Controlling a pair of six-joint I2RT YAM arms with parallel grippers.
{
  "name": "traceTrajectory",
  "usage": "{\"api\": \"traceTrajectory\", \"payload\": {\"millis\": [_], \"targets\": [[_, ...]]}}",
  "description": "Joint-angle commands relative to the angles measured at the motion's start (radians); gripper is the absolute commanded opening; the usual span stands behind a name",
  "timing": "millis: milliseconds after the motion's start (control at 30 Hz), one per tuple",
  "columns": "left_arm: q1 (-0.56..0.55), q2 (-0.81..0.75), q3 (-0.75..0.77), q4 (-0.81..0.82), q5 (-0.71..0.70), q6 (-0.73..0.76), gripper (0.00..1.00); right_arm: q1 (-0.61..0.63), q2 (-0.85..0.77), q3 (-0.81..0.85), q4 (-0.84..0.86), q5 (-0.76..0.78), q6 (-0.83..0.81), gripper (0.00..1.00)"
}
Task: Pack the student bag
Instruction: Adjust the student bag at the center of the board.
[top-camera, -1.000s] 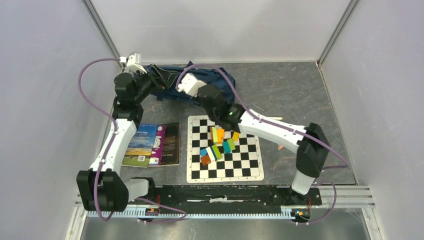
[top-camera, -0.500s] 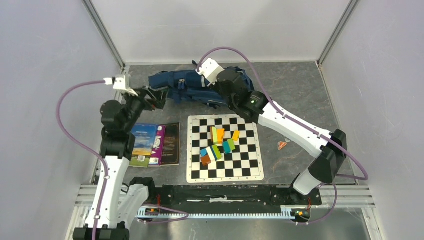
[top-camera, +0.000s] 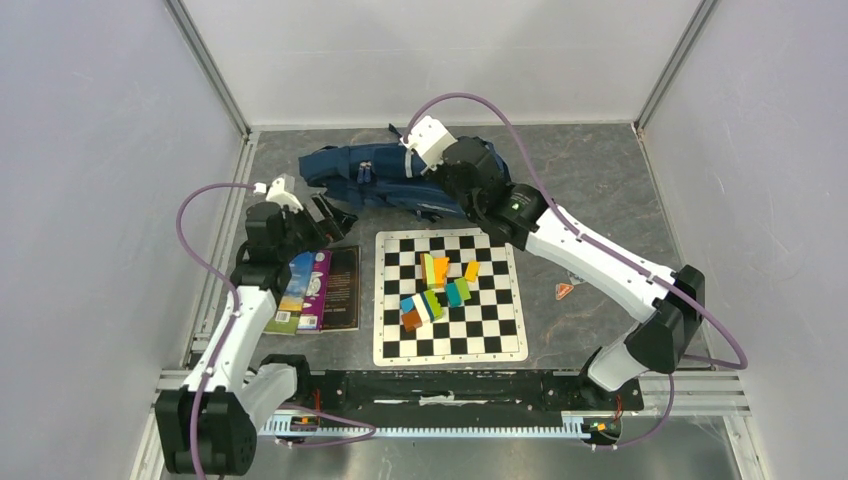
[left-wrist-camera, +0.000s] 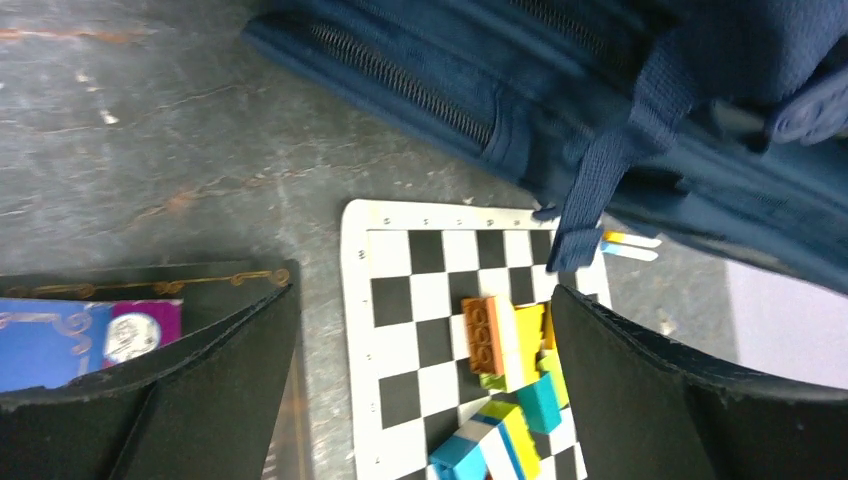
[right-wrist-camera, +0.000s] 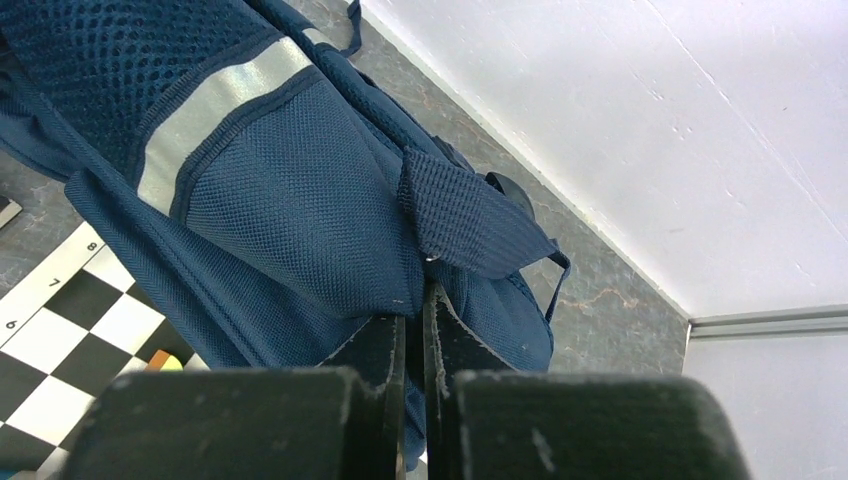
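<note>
Well, we saw the left claw (left-wrist-camera: 422, 300) spread wide over the tabletop (left-wrist-camera: 150, 150), the right claw (right-wrist-camera: 422, 300) pinching student bag (right-wrist-camera: 280, 200) fabric.

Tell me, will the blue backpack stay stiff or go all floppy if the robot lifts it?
Probably floppy: the backpack lies slumped and creased, and it is made of soft mesh fabric. Its loose straps would likely dangle. It looks fairly flat, so it is probably light for its size.
</note>
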Motion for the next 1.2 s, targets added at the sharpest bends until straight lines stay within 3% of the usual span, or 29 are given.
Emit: {"api": "traceTrajectory", "payload": {"millis": [0, 367, 433, 533, 767, 867, 1067, 1100, 1167], "targets": [[0.002, 0.034, 0.001, 0.217, 0.111, -0.174, 1.0, -0.002, -0.093, 0.005, 0.163, 0.001, 0.032, 0.0], [0.001, 0.172, -0.018, 0.389, 0.158, -0.324, 0.99, -0.002, -0.127, -0.053, 0.204, -0.021, 0.024, 0.0], [0.0, 0.196, -0.014, 0.404, 0.157, -0.334, 0.94, -0.001, -0.136, -0.066, 0.212, -0.026, 0.024, 0.0], [-0.006, 0.232, -0.01, 0.434, 0.153, -0.345, 0.79, -0.002, -0.151, -0.091, 0.229, -0.034, 0.026, 0.0], [-0.052, 0.319, 0.018, 0.442, 0.09, -0.328, 0.73, -0.001, -0.157, -0.114, 0.242, -0.055, 0.033, 0.0], [-0.081, 0.329, 0.017, 0.441, 0.048, -0.331, 0.58, -0.002, -0.154, -0.117, 0.245, -0.058, 0.037, 0.0], [-0.104, 0.255, 0.001, 0.468, -0.044, -0.342, 0.08, 0.0, -0.157, -0.122, 0.25, -0.043, 0.023, 0.0], [-0.104, 0.234, 0.001, 0.468, -0.056, -0.338, 0.02, -0.002, -0.161, -0.117, 0.243, -0.043, 0.021, 0.0], [-0.104, 0.18, 0.016, 0.451, -0.065, -0.324, 0.02, -0.002, -0.174, -0.104, 0.23, -0.043, 0.017, 0.0]]}}
